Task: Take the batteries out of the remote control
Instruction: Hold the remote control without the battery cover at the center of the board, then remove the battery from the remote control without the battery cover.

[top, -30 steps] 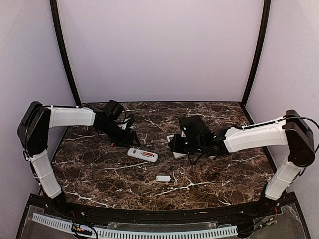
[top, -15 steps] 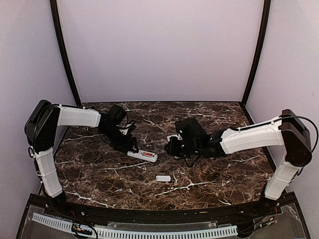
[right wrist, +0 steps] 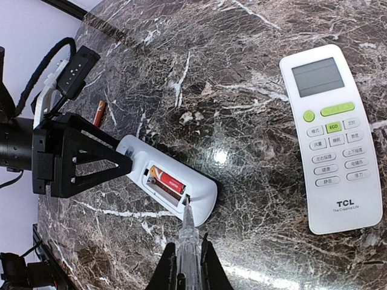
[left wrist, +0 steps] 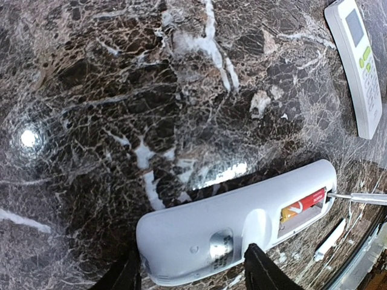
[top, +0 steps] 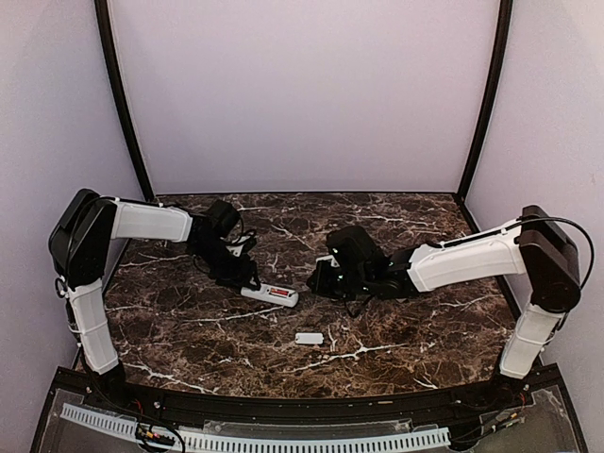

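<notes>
The white remote control [top: 271, 294] lies face down with its battery bay uncovered. A red and orange battery [right wrist: 166, 180] sits in the bay, with an empty slot [right wrist: 157, 189] beside it. The red battery [left wrist: 302, 205] also shows in the left wrist view. My left gripper [left wrist: 193, 269] straddles the remote's closed end, both fingers against its sides. My right gripper [right wrist: 188, 239] is shut on a clear pointed tool [right wrist: 188, 226]. The tool's tip rests at the bay's end edge. A loose orange battery [right wrist: 100, 112] lies on the table behind the left gripper.
A second white remote [right wrist: 338, 139], buttons up, lies to the right of the first one. A small flat white cover [top: 309, 338] sits nearer the front edge. Purple walls close in the dark marble table [top: 425, 321].
My left gripper came down onto the remote's left end, and its jaws narrowed. My right arm slid left, bringing the tool to the remote's other end.
</notes>
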Motion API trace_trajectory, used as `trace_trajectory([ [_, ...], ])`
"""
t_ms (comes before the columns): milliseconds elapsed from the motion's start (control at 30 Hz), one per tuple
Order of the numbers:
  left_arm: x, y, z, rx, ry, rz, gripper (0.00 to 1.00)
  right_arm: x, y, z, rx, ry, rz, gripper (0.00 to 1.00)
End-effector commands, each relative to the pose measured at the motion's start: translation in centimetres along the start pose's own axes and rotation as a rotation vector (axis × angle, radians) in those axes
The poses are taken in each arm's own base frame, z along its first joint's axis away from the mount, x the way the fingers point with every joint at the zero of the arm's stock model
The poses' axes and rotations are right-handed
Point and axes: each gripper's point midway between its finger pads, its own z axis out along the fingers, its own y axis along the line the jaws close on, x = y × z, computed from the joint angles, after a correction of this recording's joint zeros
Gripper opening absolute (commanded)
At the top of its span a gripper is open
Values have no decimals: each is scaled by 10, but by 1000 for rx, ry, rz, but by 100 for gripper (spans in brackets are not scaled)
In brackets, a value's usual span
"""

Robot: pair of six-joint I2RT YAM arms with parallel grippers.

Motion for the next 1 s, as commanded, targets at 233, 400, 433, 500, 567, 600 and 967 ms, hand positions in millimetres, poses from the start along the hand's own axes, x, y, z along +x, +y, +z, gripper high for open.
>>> trace_trajectory([
  [233,-1,-1,7,18,16,-7,60,-9,11,-2,-20,-34,23,0],
  [400,2,1,11,14,29,-10,60,-18,15,-12,-29,-71,31,0],
  [433,3,2,12,12,34,-12,60,-20,16,-15,-32,-77,31,0],
  [500,4,4,13,2,42,-12,60,-22,18,-18,-39,-85,30,0],
  [567,5,6,14,-10,47,-10,58,-24,20,-20,-44,-88,29,0],
  [600,5,7,14,-16,47,-7,58,-25,21,-21,-45,-90,29,0],
  [967,12,13,21,-88,78,29,57,-14,15,-6,-33,-58,30,0],
])
